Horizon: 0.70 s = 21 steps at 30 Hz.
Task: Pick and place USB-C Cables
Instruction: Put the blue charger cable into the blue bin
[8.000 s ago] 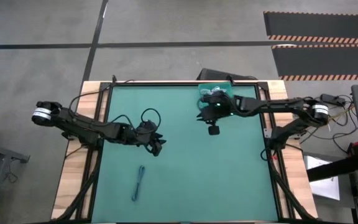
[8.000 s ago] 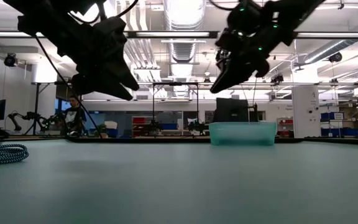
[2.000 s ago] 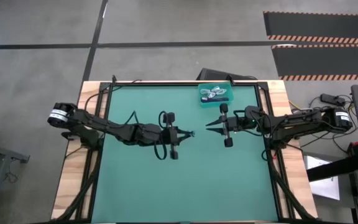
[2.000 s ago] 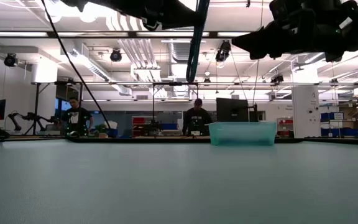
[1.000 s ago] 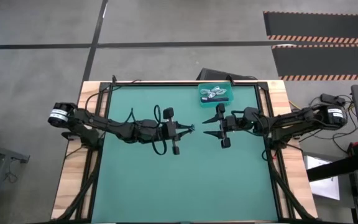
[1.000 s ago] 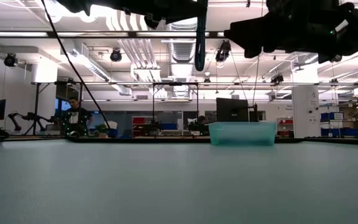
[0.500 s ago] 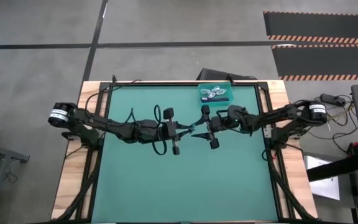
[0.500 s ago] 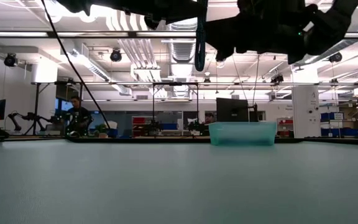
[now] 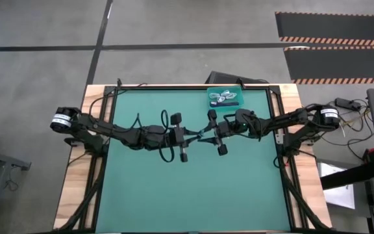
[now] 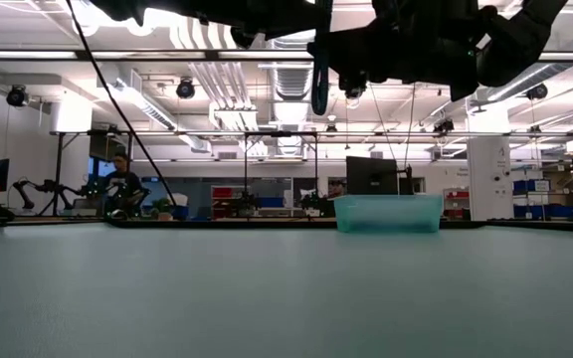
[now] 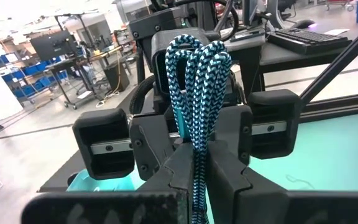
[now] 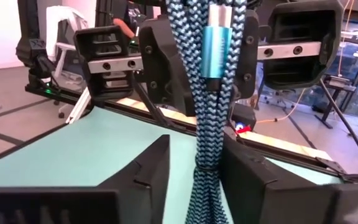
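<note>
- High view: the left gripper (image 9: 197,136) and the right gripper (image 9: 206,134) are met tip to tip above the middle of the green table (image 9: 193,195).
- Blue braided cable (image 11: 199,99): a folded bundle, held off the table, clenched between the left fingers (image 11: 229,180).
- Right fingers (image 12: 257,180): set on either side of the same bundle; a firm grasp cannot be told.
- Teal bin (image 9: 224,99): placed at the table's far edge, white coiled cables (image 9: 223,98) lying inside.

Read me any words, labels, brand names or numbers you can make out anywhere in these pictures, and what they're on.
None can be read.
The blue braided cable and its metal plug show no print.
Both grippers show only screws, no markings.
Background room signs are too blurred.
</note>
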{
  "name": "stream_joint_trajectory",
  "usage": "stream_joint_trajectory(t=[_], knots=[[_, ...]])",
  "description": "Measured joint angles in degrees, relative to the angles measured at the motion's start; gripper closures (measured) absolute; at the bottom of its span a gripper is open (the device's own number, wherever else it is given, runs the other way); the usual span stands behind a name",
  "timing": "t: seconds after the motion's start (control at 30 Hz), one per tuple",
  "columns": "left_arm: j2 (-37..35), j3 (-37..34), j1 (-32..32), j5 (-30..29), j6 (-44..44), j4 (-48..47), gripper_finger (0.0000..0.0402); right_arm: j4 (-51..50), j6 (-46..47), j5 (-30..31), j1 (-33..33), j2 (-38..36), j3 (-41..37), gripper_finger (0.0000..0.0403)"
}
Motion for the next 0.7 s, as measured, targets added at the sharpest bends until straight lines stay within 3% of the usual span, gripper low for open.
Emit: stream_joint_trajectory(t=[0.33,0.7], knots=[[0.0,-0.1,-0.1,0.1,-0.1,-0.2,0.0391,-0.8,-1.5,0.2,0.0,0.0,0.0,0.0376],[0.0,-0.1,0.0,0.1,-0.2,-0.5,0.0391,-1.2,-1.4,0.2,0.0,0.0,0.0,0.0376]])
